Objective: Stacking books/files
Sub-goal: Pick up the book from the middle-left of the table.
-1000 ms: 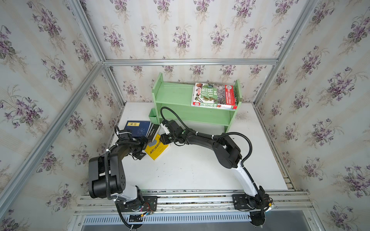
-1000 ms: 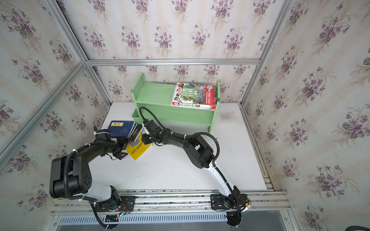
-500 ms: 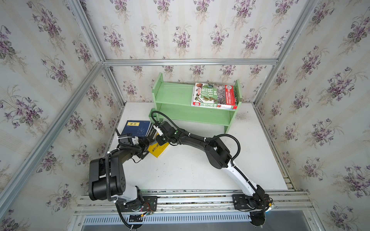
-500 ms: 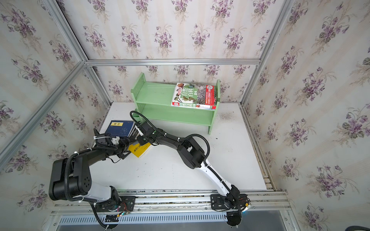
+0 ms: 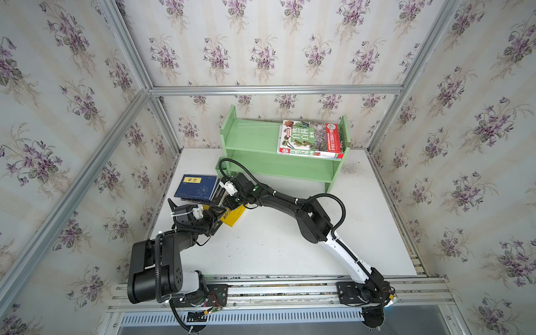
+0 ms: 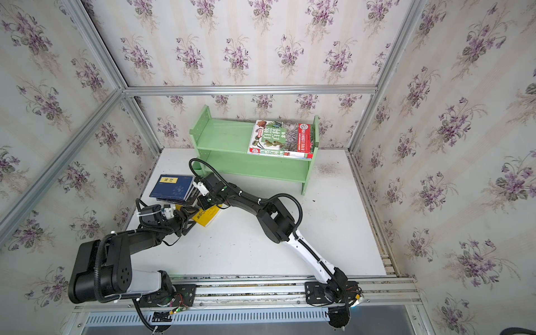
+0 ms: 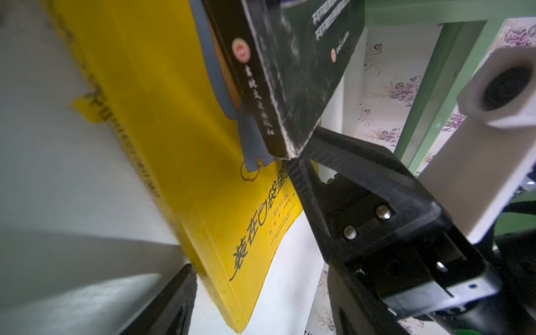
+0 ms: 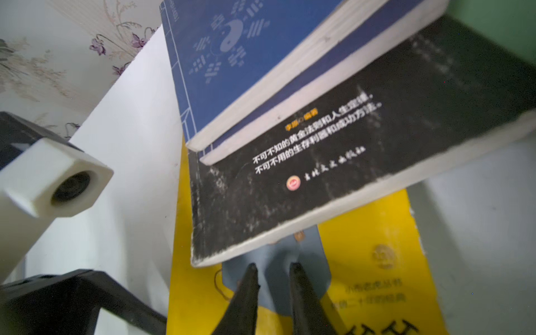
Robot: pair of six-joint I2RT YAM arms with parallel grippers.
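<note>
Two navy books (image 5: pixel 198 188) (image 6: pixel 174 188) lie stacked on a black book (image 8: pixel 348 174) (image 7: pixel 290 72), which overlaps a yellow book (image 5: pixel 233 217) (image 6: pixel 207 216) (image 7: pixel 174 116) (image 8: pixel 377 275) flat on the table. My right gripper (image 5: pixel 225 200) (image 6: pixel 202 201) (image 8: pixel 274 266) has its tips at the black book's edge, just above the yellow cover. Its jaws stand narrowly apart with nothing between them. My left gripper (image 5: pixel 216 222) (image 6: pixel 188 222) (image 7: pixel 258 293) is open and straddles the yellow book's near corner. A green-and-red nature book (image 5: pixel 311 139) (image 6: pixel 282 137) lies on the shelf top.
The green shelf (image 5: pixel 252 136) (image 6: pixel 223 136) stands against the back wall, its lower level bare. Floral walls with metal rails close in the left, back and right. White table (image 5: pixel 275 246) spreads in front of the books, and both arms cross over it.
My right gripper slid left to the stack's edge and its jaws narrowed. My left gripper moved from beside the stack to the yellow book's near corner, its jaws closing somewhat.
</note>
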